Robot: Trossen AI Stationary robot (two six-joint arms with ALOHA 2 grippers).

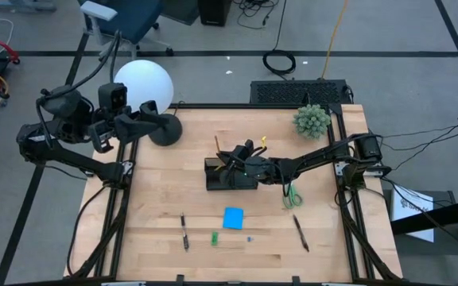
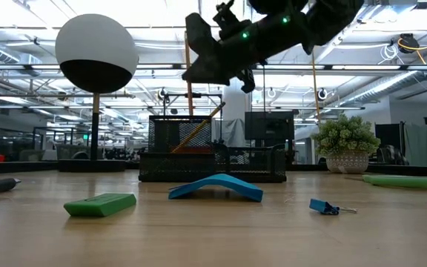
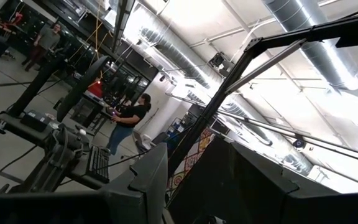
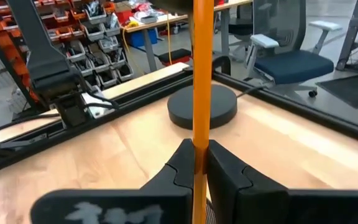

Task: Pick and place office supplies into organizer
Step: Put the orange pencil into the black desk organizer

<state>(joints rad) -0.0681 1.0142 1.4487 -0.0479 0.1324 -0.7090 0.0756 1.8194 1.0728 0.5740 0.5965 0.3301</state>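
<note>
The organizer (image 1: 230,176) is a black mesh tray at mid-table, also seen in the low view (image 2: 213,165), with a pencil leaning inside it (image 2: 199,130). My right gripper (image 1: 227,156) hovers over its left end, shut on an orange pencil (image 4: 202,74). On the near part of the table lie a blue note pad (image 1: 233,218), a green piece (image 1: 214,237), two black pens (image 1: 184,231) (image 1: 300,233) and green-handled scissors (image 1: 293,195). My left gripper (image 1: 145,115) waits raised at the far left, by the lamp. My right gripper pinches the orange pencil's shaft (image 4: 202,134) between its two fingers, which lie across it. The fingers come from the table's right, slanting a little downward. The pencil stands upright (image 2: 188,96), its lower part reaching down at the organizer's tall mesh compartment; whether it touches there I cannot tell.
A lamp with a white globe (image 1: 143,83) and round black base (image 1: 165,129) stands at the far left. A fuzzy green plant (image 1: 312,121) sits at the far right. A small blue clip (image 1: 250,237) lies near the note pad. Bare wood lies left of the organizer.
</note>
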